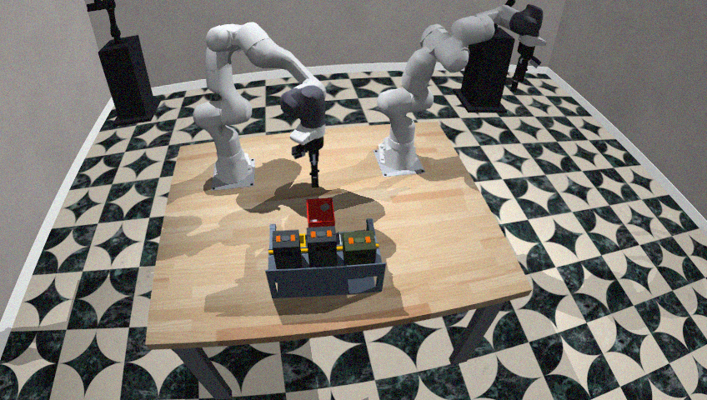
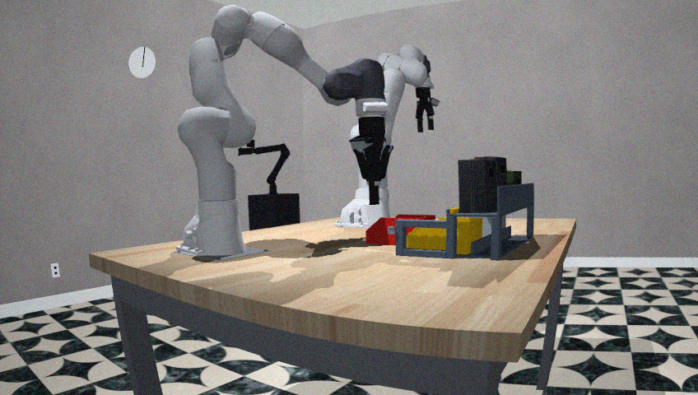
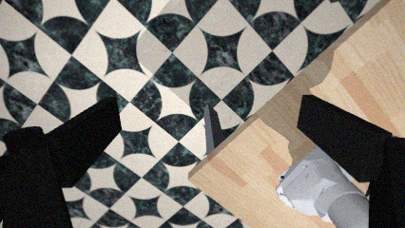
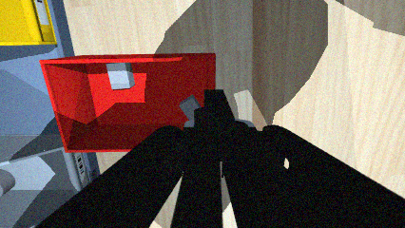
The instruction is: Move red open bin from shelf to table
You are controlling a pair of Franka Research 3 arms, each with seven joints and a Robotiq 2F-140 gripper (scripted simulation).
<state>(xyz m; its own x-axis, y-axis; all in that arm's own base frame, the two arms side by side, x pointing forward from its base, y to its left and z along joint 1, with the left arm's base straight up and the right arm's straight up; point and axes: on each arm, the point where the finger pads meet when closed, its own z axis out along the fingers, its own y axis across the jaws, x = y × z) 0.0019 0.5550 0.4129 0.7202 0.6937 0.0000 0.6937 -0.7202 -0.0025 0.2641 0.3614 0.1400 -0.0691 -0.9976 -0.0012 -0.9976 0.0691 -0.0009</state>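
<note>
Hovering now, your right claw [image 1: 314, 185] [image 2: 374, 202] [image 4: 213, 104] is clenched on nothing, fingertips above the outer end of the red bin [image 1: 319, 210] [image 2: 379, 234] [image 4: 163, 104]. And the bin sits upright, mostly out past the front of the shelf [image 1: 324, 285] [image 2: 515, 197] [image 4: 60, 21], its inner end still close in; whether that end bears on the shelf, you cannot tell. Two parts ride inside: a pale block [image 4: 120, 78] and a dark piece [image 4: 190, 107] right beside your fingertips.

It looks like a drag is coming. Come down slowly with the claw shut, just inside the outer wall, and miss that dark piece. Then draw straight out toward the arm bases, low and smooth; too high and the fingertips skate over, too hard and the bin could tip or spill. Get the inner end well onto the desk [image 1: 446, 257] [image 2: 342, 293] [image 3: 223, 166] [image 4: 361, 95] before you back off.

Now the neighbours! A yellow bin [image 1: 303, 241] [image 2: 471, 235] [image 4: 19, 24] flanks one side, a pale bin [image 4: 35, 172] the other, so don't swing sideways. Dark cases [image 1: 321, 251] [image 2: 482, 183] and a green case [image 1: 359, 254] [image 2: 514, 177] stand above; keep your wrist off them. Your left claw [image 1: 515, 87] [image 2: 425, 130] [image 3: 209, 112] hangs released, well apart.
</note>
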